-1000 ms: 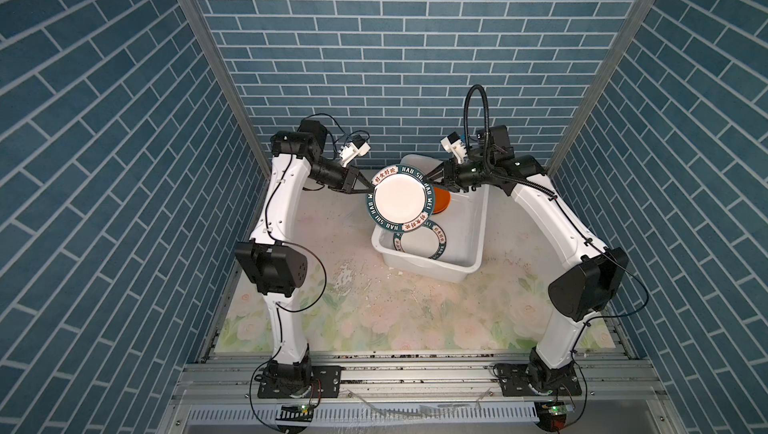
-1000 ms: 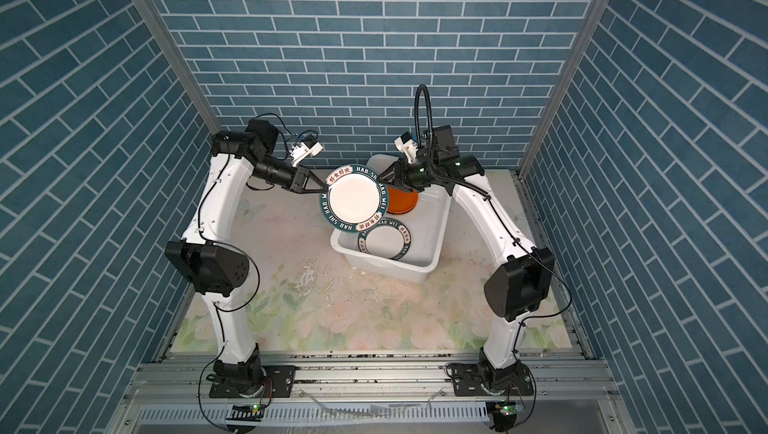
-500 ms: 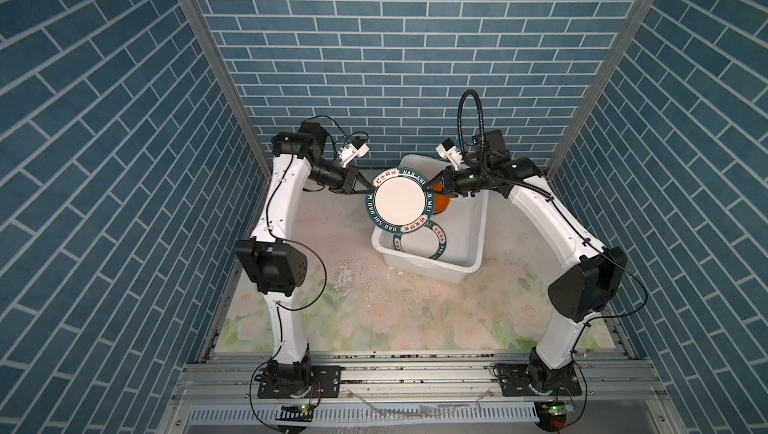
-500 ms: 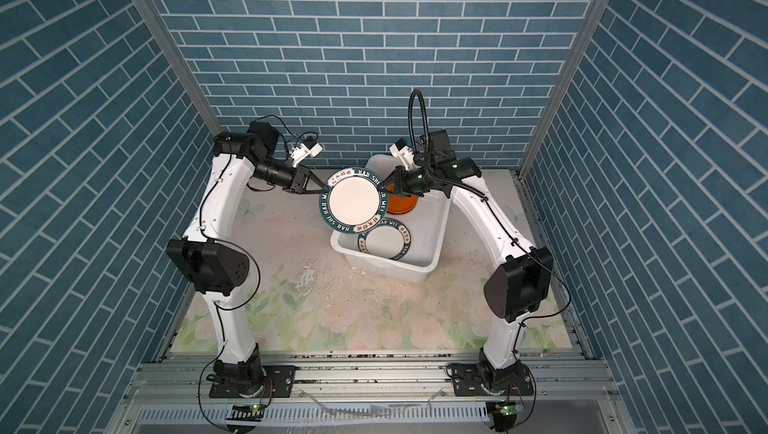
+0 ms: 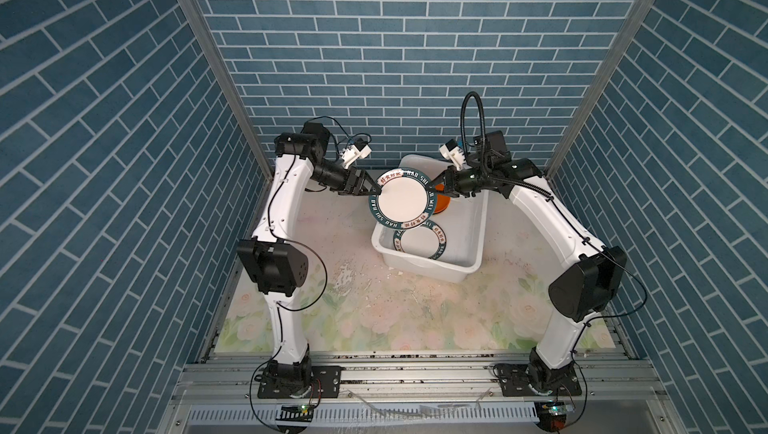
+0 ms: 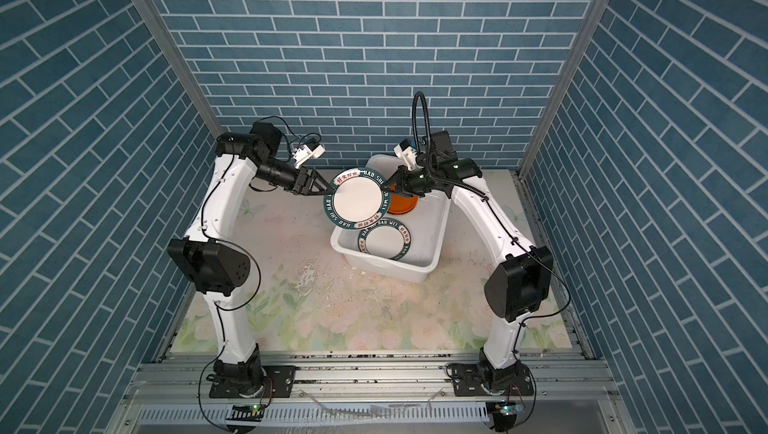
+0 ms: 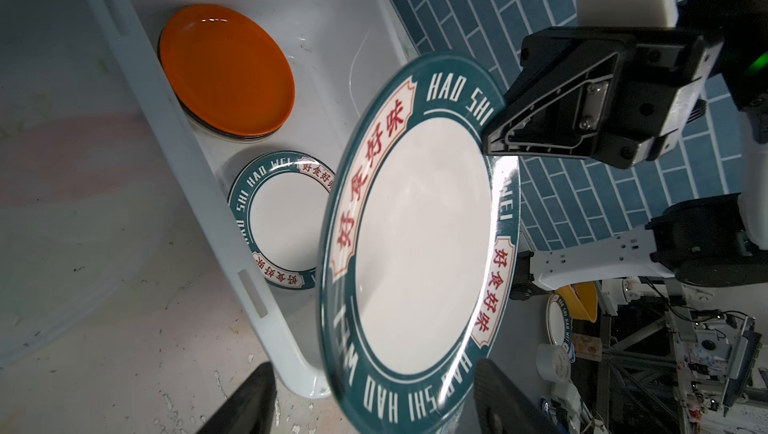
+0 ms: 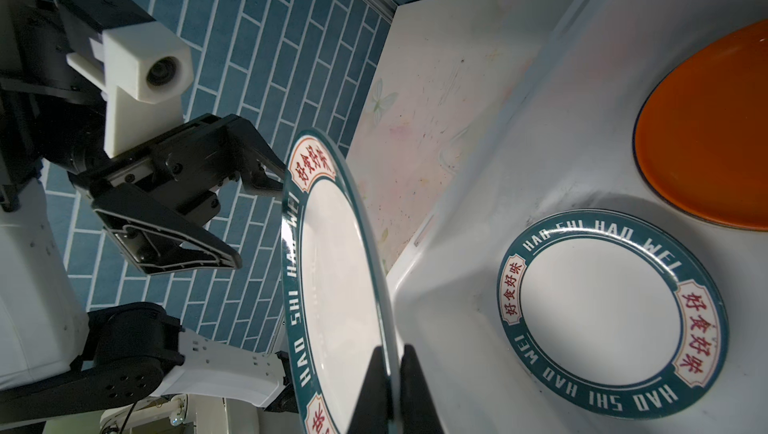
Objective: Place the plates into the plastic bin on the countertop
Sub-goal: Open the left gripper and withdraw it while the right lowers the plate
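Note:
A white plate with a lettered dark-green rim (image 5: 402, 199) (image 6: 357, 199) hangs tilted above the plastic bin's (image 5: 428, 272) (image 6: 386, 270) left corner. My right gripper (image 5: 436, 189) (image 8: 392, 353) is shut on its rim. My left gripper (image 5: 374, 189) (image 7: 374, 394) stands open at the opposite rim, its fingers on either side of the plate (image 7: 419, 245) without touching it. A second green-rimmed plate (image 5: 419, 240) (image 8: 611, 319) lies flat in the bin. An orange plate (image 7: 226, 70) (image 6: 403, 203) tops a small stack at the bin's far end.
The floral countertop (image 5: 374, 319) stretches in front of and to the left of the bin, with scattered crumbs on it. Blue brick walls close in the back and both sides. A metal rail (image 5: 415, 373) with both arm bases runs along the front.
My right gripper reached in and shut on the plate's right rim. My left gripper, shut on the left rim before, has sprung open. The plate has hardly moved.

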Controlling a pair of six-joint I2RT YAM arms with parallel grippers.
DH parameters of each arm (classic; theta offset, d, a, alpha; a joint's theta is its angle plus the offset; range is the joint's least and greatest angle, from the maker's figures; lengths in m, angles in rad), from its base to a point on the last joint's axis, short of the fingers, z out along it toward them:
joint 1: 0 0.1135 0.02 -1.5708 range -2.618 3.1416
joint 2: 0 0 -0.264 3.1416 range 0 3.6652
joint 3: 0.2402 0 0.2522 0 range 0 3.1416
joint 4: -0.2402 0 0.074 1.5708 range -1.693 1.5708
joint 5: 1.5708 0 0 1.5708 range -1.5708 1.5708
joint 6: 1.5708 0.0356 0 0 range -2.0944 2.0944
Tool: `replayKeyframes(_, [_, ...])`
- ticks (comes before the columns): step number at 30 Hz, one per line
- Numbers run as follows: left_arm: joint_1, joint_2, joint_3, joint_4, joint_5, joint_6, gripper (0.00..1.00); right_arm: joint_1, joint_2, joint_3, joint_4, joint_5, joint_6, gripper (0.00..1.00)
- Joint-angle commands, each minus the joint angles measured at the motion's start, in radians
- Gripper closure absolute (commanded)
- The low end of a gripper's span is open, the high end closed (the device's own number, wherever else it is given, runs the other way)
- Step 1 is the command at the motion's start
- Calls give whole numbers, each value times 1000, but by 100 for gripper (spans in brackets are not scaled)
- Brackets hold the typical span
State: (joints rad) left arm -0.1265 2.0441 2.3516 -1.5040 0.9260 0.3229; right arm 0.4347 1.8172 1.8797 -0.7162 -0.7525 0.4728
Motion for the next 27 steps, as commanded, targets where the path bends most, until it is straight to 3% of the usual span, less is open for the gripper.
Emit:
replayKeyframes(1, [4, -26, -3, -2, -95, 11, 22, -32, -21, -19, 54, -12, 24, 100])
replayKeyframes(6, [11, -67, 2, -14, -185, 49, 21, -83, -3, -32, 5, 26, -50, 100])
replayKeyframes(11, [13, -84, 122, -81, -344, 195, 21, -113, 46, -9, -86, 89, -158, 100])
replayKeyframes(14, [18, -116, 119, -74, -384, 243, 21, -113, 102, 34, -165, 124, -235, 100])
replayKeyframes(20, [18, -201, -30, 6, -333, 190, 22, -113, 184, 47, -202, 149, -306, 100])
replayKeyframes(27, [18, -214, -59, 9, -325, 171, 22, -113, 250, 56, -213, 179, -350, 100])
